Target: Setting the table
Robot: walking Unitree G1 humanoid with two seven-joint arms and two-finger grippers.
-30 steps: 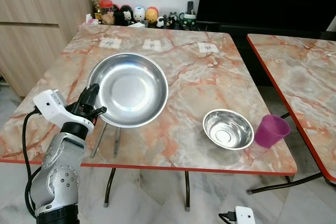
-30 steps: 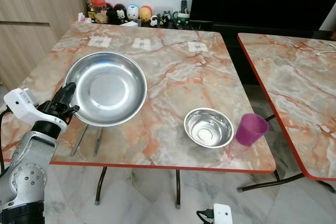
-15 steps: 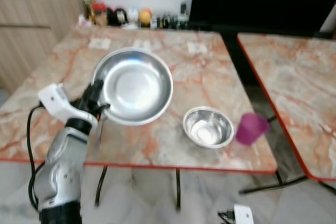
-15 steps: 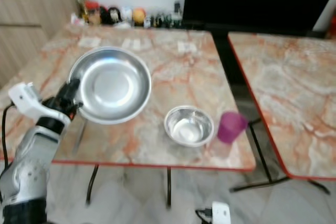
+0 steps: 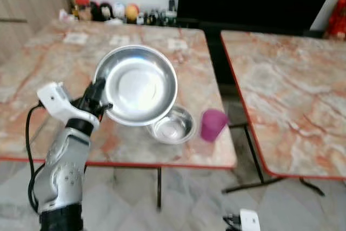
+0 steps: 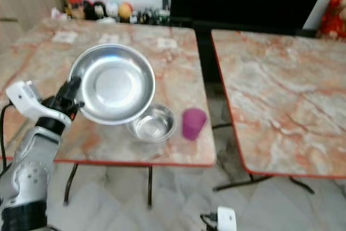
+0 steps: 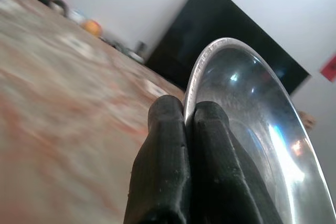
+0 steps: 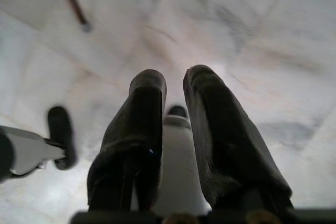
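Left gripper (image 5: 99,97) clamped on steel plate (image 5: 138,85) rim at 9 o'clock, lifted over table (image 5: 38,74). Small bowl (image 5: 173,126), purple cup (image 5: 213,124) at 4 o'clock. Right gripper (image 8: 173,95) hanging, fingers slightly parted.

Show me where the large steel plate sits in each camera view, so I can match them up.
Left eye view: large steel plate, left of centre, its rim pinched by the left gripper.
Right eye view: left of centre, above the small bowl.
Left wrist view: right side, rim clamped between the black fingers.
Right wrist view: plate not in it.
Shared landmark: purple cup.
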